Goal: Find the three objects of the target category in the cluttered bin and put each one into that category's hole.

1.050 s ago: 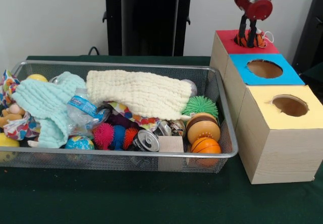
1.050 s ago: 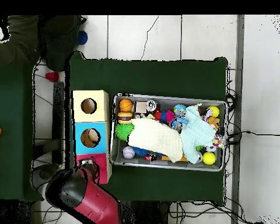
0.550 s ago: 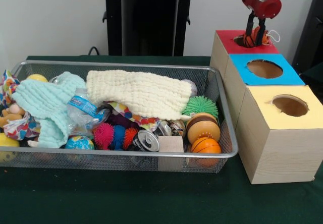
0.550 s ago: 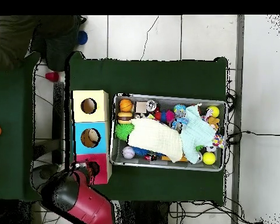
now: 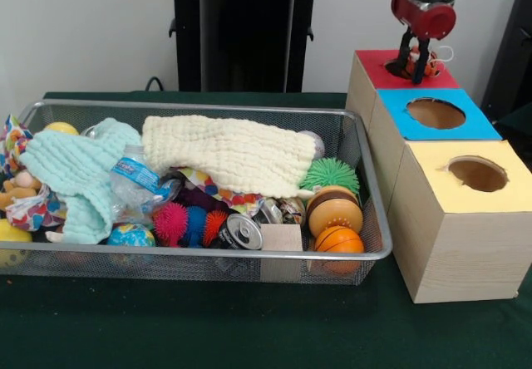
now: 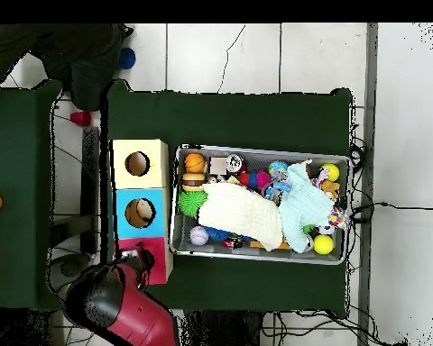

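While above red box (image 5: 399,70), gripper (image 5: 413,63) apparently spread around orange toy (image 5: 426,63).

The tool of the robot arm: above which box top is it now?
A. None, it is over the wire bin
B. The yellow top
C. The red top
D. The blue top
C. In the front view the tool hangs over the red top, at the far end of the row of boxes, while the blue top and the yellow top have nothing above them.
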`<state>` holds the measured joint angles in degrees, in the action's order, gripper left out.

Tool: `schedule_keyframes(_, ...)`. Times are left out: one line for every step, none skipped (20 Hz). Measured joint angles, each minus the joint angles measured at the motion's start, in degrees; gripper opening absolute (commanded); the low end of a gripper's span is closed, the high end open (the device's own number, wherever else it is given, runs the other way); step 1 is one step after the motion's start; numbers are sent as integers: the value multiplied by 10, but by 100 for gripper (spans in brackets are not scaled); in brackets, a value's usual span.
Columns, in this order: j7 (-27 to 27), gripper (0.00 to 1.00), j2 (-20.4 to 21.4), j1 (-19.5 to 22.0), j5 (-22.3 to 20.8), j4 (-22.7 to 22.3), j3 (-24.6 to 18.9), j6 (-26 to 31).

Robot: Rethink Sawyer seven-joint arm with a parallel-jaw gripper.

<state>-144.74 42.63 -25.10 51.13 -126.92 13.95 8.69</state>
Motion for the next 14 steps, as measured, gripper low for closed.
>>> schedule_keyframes(0,100,-3,-14,-2,2,15,5)
schedule_keyframes(0,100,-5,-20,-4,4,22,8)
schedule_keyframes(0,100,-7,-27,-7,6,30,13)
schedule_keyframes(0,100,-8,-32,-9,7,36,17)
schedule_keyframes(0,100,-12,-42,-16,10,49,31)
schedule_keyframes(0,100,-15,-52,-22,14,63,45)
schedule_keyframes(0,100,-16,-58,-29,15,73,60)
schedule_keyframes(0,100,-17,-64,-35,17,83,74)
schedule_keyframes(0,100,-17,-69,-43,18,94,92)
schedule_keyframes(0,100,-17,-71,-46,19,98,100)
schedule_keyframes(0,100,-17,-73,-50,19,103,108)
schedule_keyframes(0,100,-17,-76,-62,21,119,134)
schedule_keyframes(0,100,-16,-76,-66,21,123,141)
schedule_keyframes(0,100,-16,-76,-69,22,127,147)
